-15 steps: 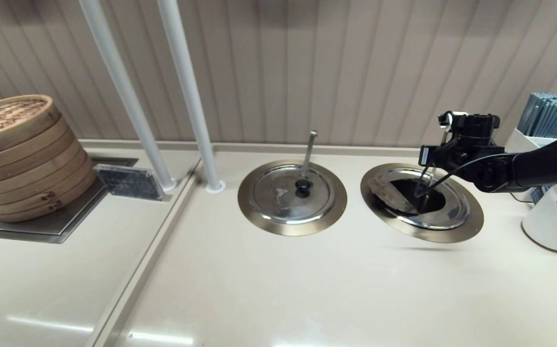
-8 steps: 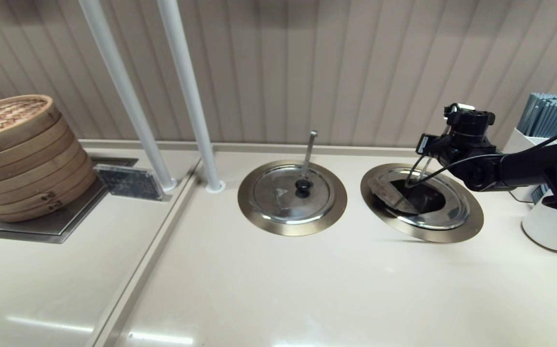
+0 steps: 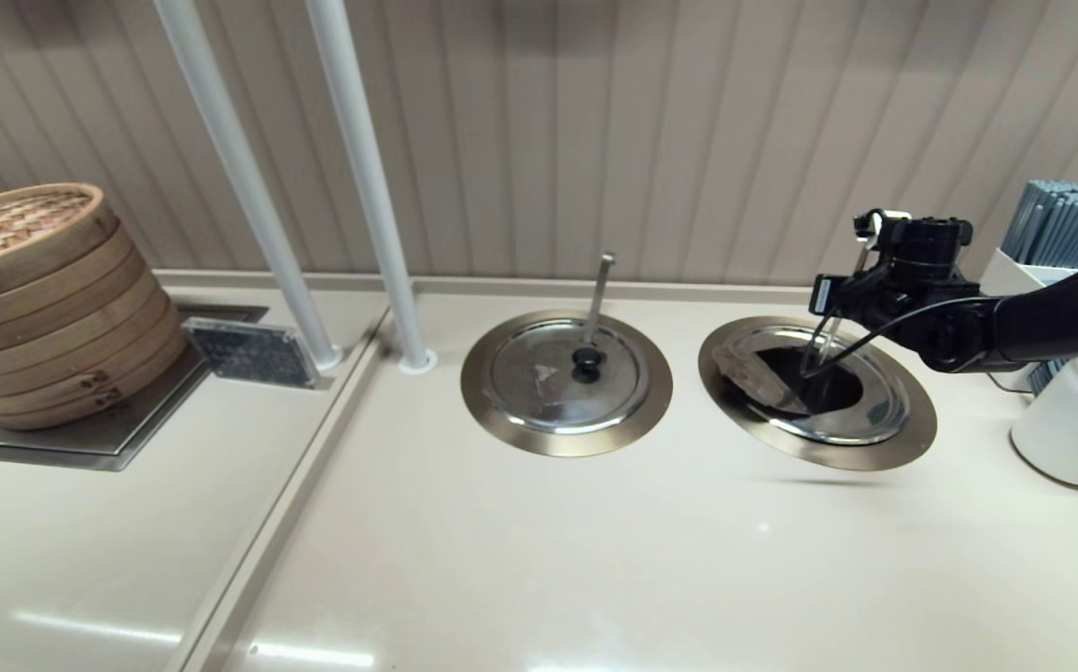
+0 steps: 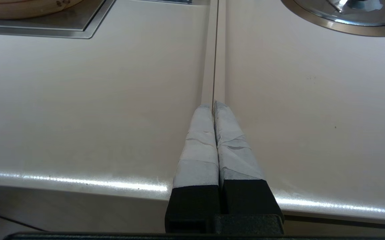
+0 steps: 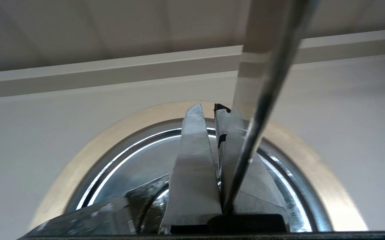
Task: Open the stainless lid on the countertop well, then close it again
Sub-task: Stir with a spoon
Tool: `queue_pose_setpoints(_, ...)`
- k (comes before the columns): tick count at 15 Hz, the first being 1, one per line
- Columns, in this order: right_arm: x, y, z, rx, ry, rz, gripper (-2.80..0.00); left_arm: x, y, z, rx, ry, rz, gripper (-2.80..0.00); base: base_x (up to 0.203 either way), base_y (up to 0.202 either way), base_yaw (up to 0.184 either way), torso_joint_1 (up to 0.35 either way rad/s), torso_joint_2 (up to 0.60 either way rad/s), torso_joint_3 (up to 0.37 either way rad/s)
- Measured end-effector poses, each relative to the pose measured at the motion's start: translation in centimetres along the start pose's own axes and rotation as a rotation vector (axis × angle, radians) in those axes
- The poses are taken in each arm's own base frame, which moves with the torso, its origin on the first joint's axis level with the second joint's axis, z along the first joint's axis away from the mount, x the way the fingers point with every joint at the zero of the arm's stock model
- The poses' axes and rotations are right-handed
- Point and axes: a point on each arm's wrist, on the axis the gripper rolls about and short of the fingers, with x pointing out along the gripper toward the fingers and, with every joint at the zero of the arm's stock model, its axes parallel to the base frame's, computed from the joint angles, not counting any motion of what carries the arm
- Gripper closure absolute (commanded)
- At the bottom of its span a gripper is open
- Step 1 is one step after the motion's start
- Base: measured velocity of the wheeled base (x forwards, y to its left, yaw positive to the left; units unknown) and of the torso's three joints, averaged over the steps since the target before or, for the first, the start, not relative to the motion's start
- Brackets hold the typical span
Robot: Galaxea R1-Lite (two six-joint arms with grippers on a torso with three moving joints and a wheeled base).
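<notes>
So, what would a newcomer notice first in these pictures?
Probably the right end effector reaching over the stainless lid, whose wedge panel is folded open, showing the dark countertop well at the counter's right. Next, the twin closed lid at centre, and the stacked bamboo steamer at far left.

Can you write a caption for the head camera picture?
Right gripper over the open stainless lid, beside its closed twin lid.
</notes>
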Motion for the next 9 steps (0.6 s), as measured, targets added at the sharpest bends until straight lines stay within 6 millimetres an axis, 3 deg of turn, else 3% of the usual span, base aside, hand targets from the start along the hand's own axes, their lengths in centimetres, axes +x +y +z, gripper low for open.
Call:
queue_pose_setpoints(3,1.4,-0.6,0.7,-0.012,-0.097,-0.133,0.0,0.0,0.0,0.0,0.0,0.0,0.0,0.0,0.0,0.0,0.0,0.0,0.0,0.0)
queue_pose_setpoints(9,1.6,1.4,0.4,0.098,-0.106,-0.073,0.0,0.0,0.0,0.0,0.0,0.0,0.0,0.0,0.0,0.0,0.0,0.0,0.0,0.0)
